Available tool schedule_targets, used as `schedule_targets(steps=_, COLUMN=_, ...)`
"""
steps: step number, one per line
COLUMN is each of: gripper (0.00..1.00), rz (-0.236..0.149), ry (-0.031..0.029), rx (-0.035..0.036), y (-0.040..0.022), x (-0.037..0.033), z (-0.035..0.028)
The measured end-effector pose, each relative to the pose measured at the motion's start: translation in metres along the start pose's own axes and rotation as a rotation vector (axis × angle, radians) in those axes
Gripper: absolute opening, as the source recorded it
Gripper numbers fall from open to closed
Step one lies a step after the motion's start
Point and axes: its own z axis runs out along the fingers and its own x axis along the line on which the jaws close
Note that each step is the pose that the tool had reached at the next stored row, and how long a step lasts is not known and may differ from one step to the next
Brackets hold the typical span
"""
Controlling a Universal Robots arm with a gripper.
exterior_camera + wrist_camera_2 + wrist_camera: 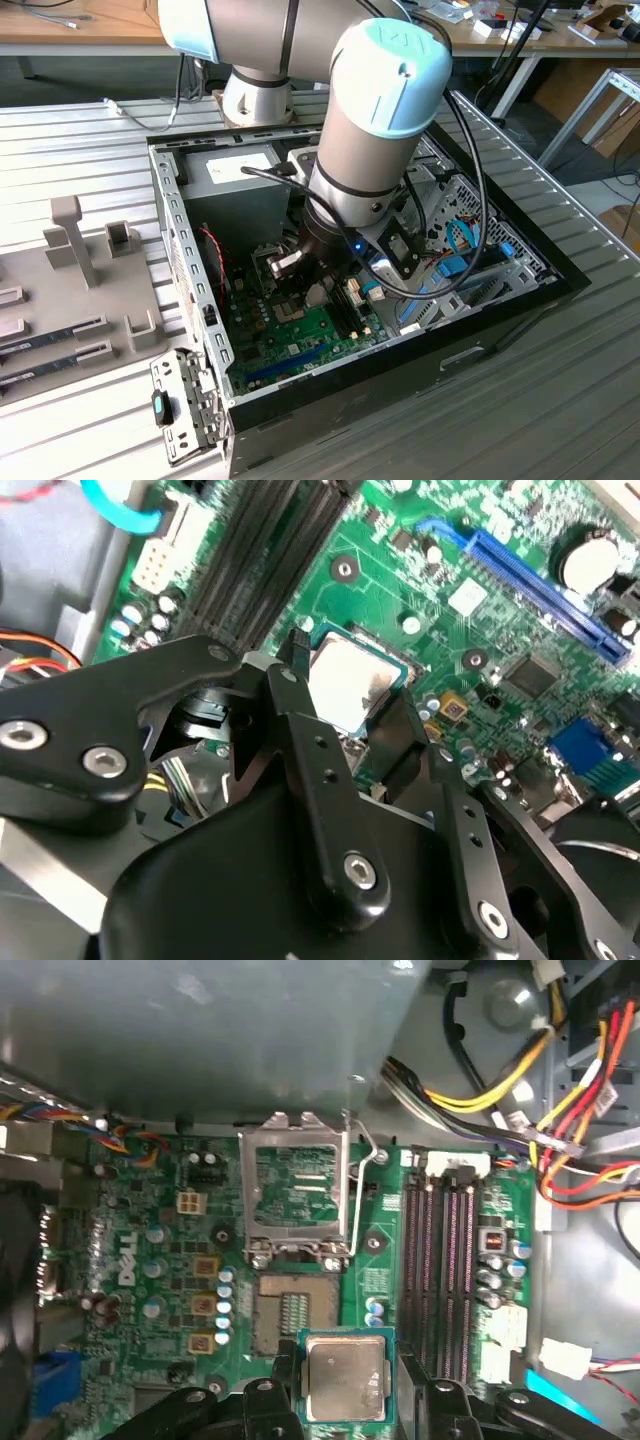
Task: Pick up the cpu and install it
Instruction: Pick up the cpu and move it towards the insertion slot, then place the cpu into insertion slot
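The cpu (345,1378), a silvery square with a thin green rim, sits between my gripper's (345,1392) two black fingers (284,1385), which are shut on its opposite edges. It hangs just above the green motherboard (150,1260), partly over one edge of the open socket (292,1310). The socket's metal load plate (298,1188) stands flipped up beside it. In the second wrist view the cpu (350,678) shows between the fingertips (296,655) of the gripper (345,695). In the exterior view the gripper (300,272) reaches down into the open computer case (185,250).
Dark memory slots (445,1270) run beside the socket. A grey power-supply box (200,1030) and bundled cables (520,1070) crowd one end. A blue expansion slot (530,580) crosses the board. At the exterior view's left, a grey fixture tray (60,300) holds memory sticks.
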Motion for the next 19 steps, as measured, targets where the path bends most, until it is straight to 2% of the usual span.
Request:
schedule_targets(steps=1, gripper=0.47, rz=0.0, ry=0.0, rx=0.0, y=0.0057, x=0.0005, z=0.0008)
schedule_targets(steps=2, gripper=0.47, rz=0.0, ry=0.0, rx=-0.0001, y=0.0082, x=0.0005, z=0.0011)
schedule_targets(steps=8, gripper=0.47, rz=0.0, ry=0.0, rx=-0.0001, y=0.0092, x=0.0005, z=0.0011)
schedule_targets(steps=9, gripper=0.47, rz=0.0, ry=-0.0004, rx=0.0001, y=0.0095, x=0.0076, z=0.0031)
schedule_targets(steps=14, gripper=0.47, rz=0.0, ry=-0.0003, rx=0.0019, y=0.0101, x=0.0088, z=0.0125)
schedule_targets(steps=19, gripper=0.47, rz=0.0, ry=-0.0003, rx=0.0044, y=0.0137, x=0.0103, z=0.0164)
